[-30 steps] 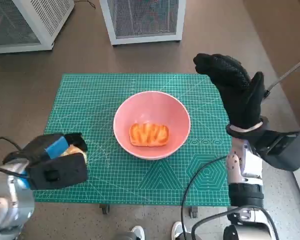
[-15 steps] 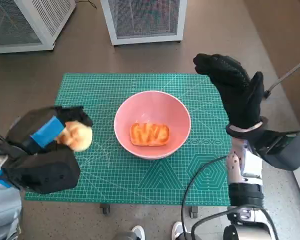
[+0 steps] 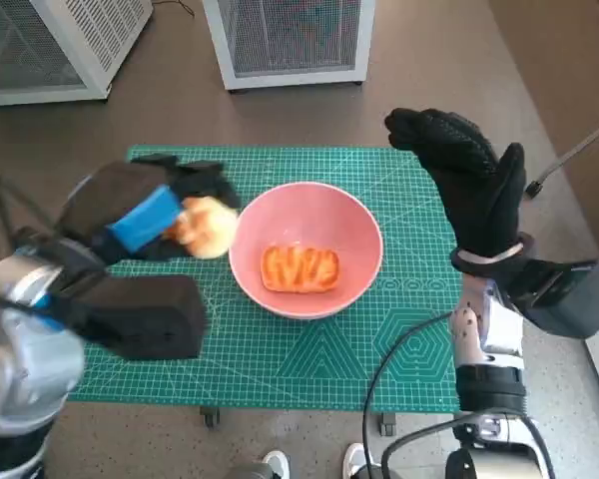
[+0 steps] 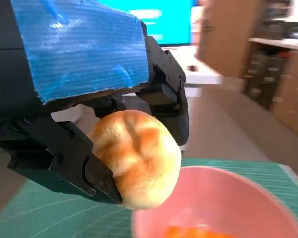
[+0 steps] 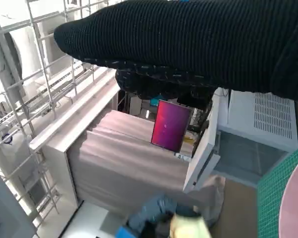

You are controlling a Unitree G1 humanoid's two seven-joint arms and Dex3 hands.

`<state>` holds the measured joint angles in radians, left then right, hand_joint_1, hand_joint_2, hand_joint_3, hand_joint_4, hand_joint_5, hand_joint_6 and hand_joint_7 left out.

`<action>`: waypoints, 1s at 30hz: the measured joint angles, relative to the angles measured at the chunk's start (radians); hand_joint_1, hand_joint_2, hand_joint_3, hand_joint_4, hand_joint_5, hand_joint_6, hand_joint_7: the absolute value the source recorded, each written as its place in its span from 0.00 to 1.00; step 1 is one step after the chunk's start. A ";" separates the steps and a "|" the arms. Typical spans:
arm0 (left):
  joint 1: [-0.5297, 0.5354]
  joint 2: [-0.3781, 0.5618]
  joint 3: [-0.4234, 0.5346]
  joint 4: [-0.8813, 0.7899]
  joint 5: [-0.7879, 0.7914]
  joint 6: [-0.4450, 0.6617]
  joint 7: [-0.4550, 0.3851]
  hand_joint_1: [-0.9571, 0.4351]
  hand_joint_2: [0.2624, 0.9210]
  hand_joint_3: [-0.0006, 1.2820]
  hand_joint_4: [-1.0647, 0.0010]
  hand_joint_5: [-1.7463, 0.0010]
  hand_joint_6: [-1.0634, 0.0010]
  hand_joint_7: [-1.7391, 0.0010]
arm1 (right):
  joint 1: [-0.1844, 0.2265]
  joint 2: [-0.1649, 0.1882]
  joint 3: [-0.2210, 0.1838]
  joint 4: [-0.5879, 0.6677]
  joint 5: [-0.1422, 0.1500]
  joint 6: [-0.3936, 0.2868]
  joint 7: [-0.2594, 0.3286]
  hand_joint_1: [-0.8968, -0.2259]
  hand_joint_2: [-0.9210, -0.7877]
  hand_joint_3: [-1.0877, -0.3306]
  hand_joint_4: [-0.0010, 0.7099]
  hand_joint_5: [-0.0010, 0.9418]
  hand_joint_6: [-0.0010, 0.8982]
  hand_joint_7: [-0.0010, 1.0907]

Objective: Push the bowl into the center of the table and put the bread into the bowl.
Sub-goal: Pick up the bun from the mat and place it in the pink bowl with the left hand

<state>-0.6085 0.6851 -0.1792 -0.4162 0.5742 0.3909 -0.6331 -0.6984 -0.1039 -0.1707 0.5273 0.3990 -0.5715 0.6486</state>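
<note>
Left hand (image 3: 145, 215) raised over the green cutting mat (image 3: 170, 339), black fingers (image 4: 74, 158) curled round a pale round bread roll (image 3: 206, 226), clamping it from both sides. Seen close in the left wrist view: roll (image 4: 136, 158) golden on top, sitting at the fingertips, blue tape (image 4: 79, 47) across the hand's back just behind it. Roll held just beside the pink bowl (image 3: 359, 269), at the rim nearest those fingers, and not yet over the bowl's hollow. In the left wrist view, bowl rim (image 4: 248, 198) directly below and beyond the held roll, a patch of orange showing inside.

Already lying in the bowl's bottom: a flat, orange-glazed piece of bread (image 3: 299, 267), well apart from the left fingertips. Bowl standing about mid-mat, between the two hands.

Right hand (image 3: 469, 180) in its black knitted glove held upright at the far side of the bowl from the roll, gripping nothing, touching nothing. Glove fingers (image 3: 429, 130) arched forward, apparently close together; cannot tell more exactly. A dark band of glove (image 5: 188, 44) in the right wrist view, with room furniture, the mat, the bowl's edge and the left hand with the roll beyond.

Past the fingertips of both hands, off the mat: white grilled units (image 3: 290, 40) on the floor.
</note>
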 measured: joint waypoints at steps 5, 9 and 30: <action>-0.089 -0.059 -0.069 0.091 0.000 -0.056 -0.001 0.69 0.98 0.01 0.27 0.34 0.32 0.43 | -0.001 -0.001 -0.002 0.003 0.000 0.000 0.003 0.33 0.00 0.54 0.31 0.00 0.22 0.27; -0.148 -0.106 -0.110 0.171 -0.001 -0.098 0.000 0.69 0.99 0.01 0.28 0.33 0.33 0.43 | -0.001 -0.003 -0.006 0.003 0.001 -0.001 0.005 0.33 0.00 0.54 0.31 0.00 0.22 0.27; -0.295 -0.281 -0.251 0.538 0.058 -0.141 0.018 0.69 1.00 0.06 0.38 0.28 0.40 0.36 | 0.002 -0.010 -0.019 -0.001 -0.001 -0.016 0.005 0.35 0.00 0.54 0.31 0.00 0.22 0.27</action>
<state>-0.9033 0.4043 -0.4303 0.1215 0.6327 0.2497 -0.6154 -0.6962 -0.1139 -0.1896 0.5268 0.3982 -0.5878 0.6538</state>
